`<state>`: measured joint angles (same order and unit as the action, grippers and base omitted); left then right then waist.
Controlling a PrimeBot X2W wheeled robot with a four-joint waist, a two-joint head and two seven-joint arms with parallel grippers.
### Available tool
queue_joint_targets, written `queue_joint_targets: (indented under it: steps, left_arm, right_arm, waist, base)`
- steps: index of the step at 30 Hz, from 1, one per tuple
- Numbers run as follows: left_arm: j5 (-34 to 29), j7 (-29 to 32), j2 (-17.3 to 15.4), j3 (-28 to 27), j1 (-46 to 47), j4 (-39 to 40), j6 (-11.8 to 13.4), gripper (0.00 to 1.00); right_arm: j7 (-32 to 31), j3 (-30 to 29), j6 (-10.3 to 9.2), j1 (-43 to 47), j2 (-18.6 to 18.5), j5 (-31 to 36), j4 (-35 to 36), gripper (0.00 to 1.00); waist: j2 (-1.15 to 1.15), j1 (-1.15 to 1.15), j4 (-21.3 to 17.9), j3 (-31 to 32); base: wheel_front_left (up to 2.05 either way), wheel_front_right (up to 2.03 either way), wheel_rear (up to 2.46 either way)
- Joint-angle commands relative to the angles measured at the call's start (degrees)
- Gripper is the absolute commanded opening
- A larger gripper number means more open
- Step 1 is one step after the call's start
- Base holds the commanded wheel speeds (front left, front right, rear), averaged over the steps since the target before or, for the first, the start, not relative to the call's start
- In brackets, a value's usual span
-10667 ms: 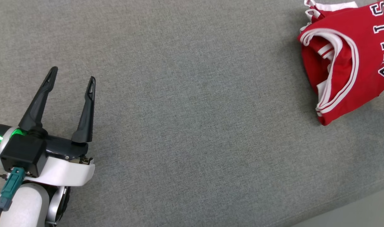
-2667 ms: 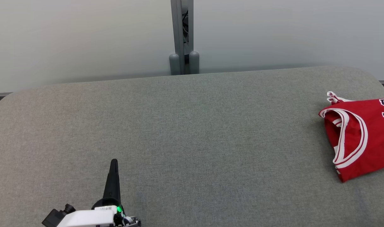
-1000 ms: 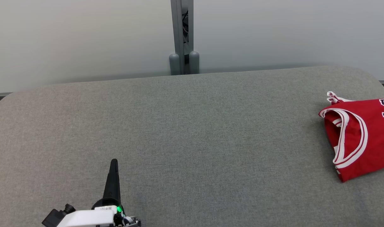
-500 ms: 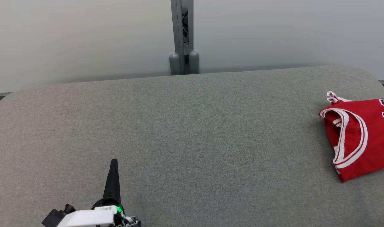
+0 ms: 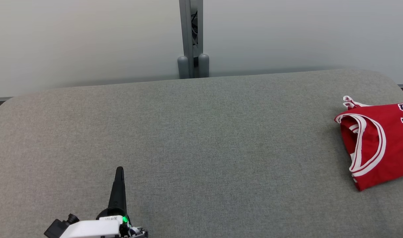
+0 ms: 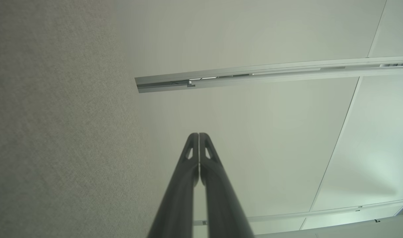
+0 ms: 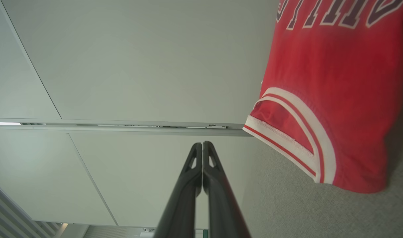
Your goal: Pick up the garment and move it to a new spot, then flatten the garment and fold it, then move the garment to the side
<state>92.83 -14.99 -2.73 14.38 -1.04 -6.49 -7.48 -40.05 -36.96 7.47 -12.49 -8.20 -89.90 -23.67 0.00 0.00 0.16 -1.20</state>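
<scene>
The red garment [image 5: 376, 142] lies folded at the right edge of the grey surface [image 5: 201, 138], well apart from the middle. Its white-trimmed armhole faces the centre, and part of it runs past the head view's right side. By that layout the fold and the move aside look done, or nearly so.

The left claw [image 5: 119, 169] sits near the front edge toward the left corner, with its two fingers pressed together and nothing between them. The left wrist view shows the same, tips touching. The right claw [image 7: 202, 142] is likewise closed and empty, and it is held level well above the table, clear of the garment's striped hem.

The main risk is a stray movement. If the right arm swings toward the hem, it could catch the loose trim and drag the top layer, which would undo the fold. A push outward could slide the cloth over the right edge, since I cannot tell how much surface remains beyond it. Any re-grasp with the fingers closed would only bunch the fabric, so they would need to part first.
</scene>
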Motion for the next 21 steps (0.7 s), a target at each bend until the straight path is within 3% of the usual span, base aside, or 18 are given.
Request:
queue_joint_targets:
  steps: [1, 21]
  left_arm:
    - [0.10, -0.10, -0.10, -0.05, 0.52, -0.11, -0.25, 0.00]
    - [0.10, -0.10, -0.10, -0.05, 0.52, -0.10, -0.25, 0.00]
  right_arm:
    - [-0.29, -0.29, 0.04, -0.51, -0.37, -0.25, -0.24, 0.00]
    - [-0.29, -0.30, 0.04, -0.50, -0.37, -0.25, -0.24, 0.00]
  waist:
    - [0.00, 0.00, 0.00, 0.00]
    - [0.00, 0.00, 0.00, 0.00]
  base:
    - [0.00, 0.00, 0.00]
    - [0.00, 0.00, 0.00]
